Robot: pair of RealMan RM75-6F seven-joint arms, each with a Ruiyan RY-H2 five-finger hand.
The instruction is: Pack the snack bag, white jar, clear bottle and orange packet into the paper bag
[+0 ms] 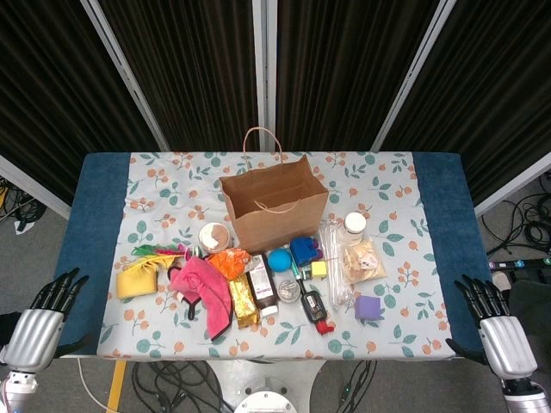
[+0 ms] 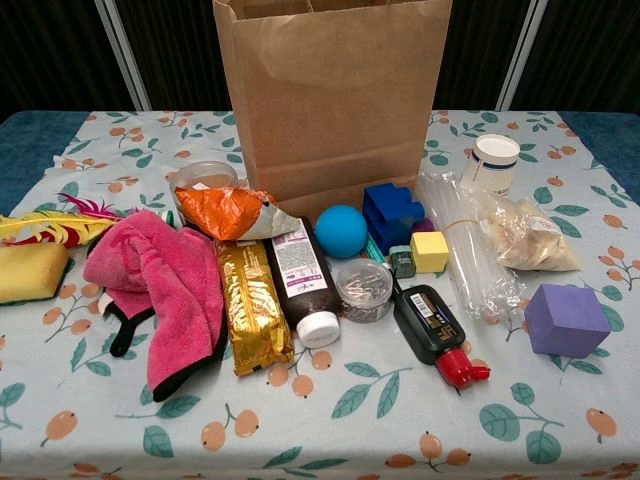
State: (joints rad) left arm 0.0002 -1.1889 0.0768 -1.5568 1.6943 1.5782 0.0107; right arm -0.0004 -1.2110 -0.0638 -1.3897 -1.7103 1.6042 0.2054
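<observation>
While chest view lacks them, left hand (image 1: 39,323) and right hand (image 1: 498,331) hover with fingers released.

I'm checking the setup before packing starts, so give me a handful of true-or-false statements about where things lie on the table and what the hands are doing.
1. The paper bag stands upright with its mouth open. True.
2. The orange packet is already inside the bag. False: it lies on the table in front of the bag, next to the pink cloth.
3. The left hand holds the white jar. False: that hand is beside the table holding nothing, and the jar stands right of the bag.
4. The clear bottle lies on its side between the yellow cube and the snack bag. True.
5. The right hand is off the table's right edge, holding nothing. True.
</observation>
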